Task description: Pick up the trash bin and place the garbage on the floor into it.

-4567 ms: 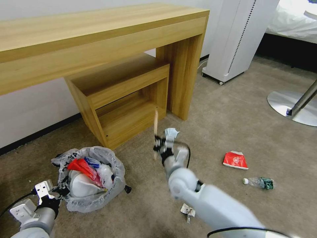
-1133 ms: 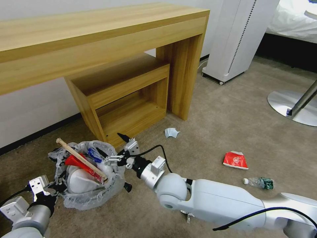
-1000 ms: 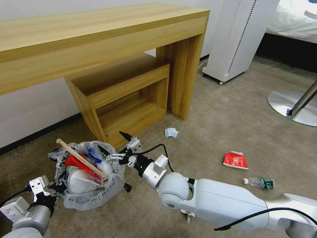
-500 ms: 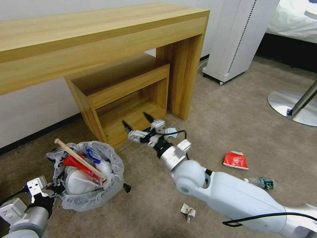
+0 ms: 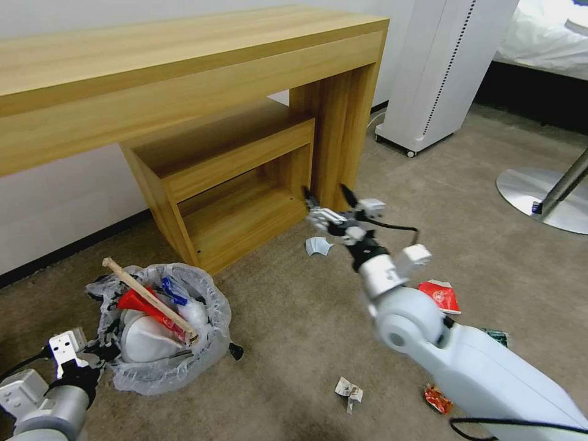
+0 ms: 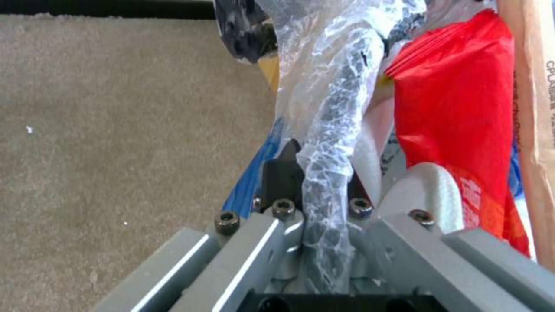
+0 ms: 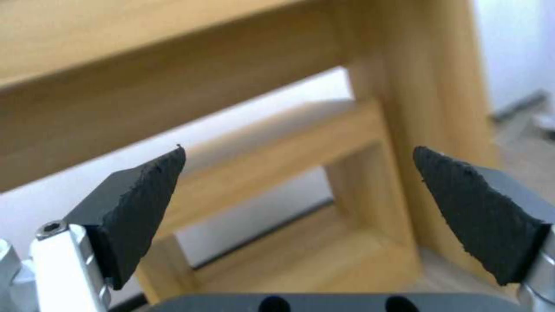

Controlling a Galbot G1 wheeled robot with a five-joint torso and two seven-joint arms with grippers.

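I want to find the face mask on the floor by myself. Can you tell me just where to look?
Find the big wooden desk and follow its right leg down to the beige carpet. Just in front of that leg lies the pale blue mask, crumpled, below the right gripper with its open fingers. Some of the other litter nearby is red; the mask is the only light blue piece.

1. A long light-wood counter (image 5: 184, 67) stands against a plain white wall (image 5: 55, 208), its thick end panel reaching the floor.
2. A lower wooden shelf unit (image 5: 226, 177) of the same colour sits tucked beneath it, with one open compartment.
3. A dark baseboard (image 5: 73, 248) runs along the foot of the wall.
4. The floor (image 5: 429, 202) is beige-tan short-pile carpet.
5. A tall white appliance (image 5: 441, 67) on small wheels stands to the right of the counter.
6. A round metal base (image 5: 539, 199) with a slanted pole rests on the carpet at the far right.
7. A bed (image 5: 545, 37) with white bedding shows in the upper right corner.
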